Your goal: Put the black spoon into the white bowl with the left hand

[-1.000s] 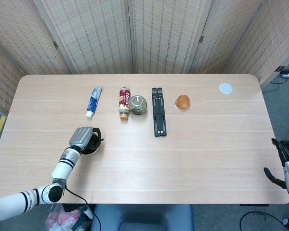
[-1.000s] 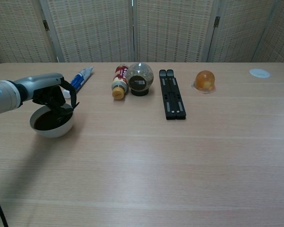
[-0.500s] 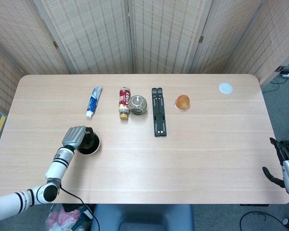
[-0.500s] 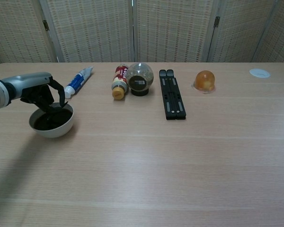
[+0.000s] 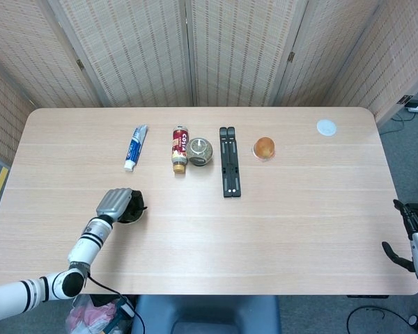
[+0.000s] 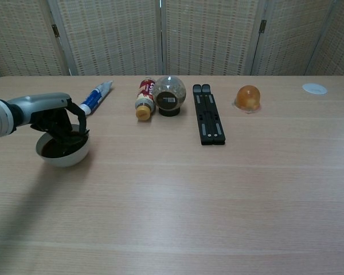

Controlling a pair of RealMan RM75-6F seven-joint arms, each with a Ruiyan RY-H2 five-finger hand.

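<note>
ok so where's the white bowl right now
The bowl sits near the table's left front in the chest view, under the left hand, in front of the toothpaste.

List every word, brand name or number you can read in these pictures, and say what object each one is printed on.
"COLA", partly legible, on the red and white bottle lying on its side.
Toothpaste tube: blue and white print, too small to read.
Glass ball: dark label, too blurred to read.
Nothing else shows text.
</note>
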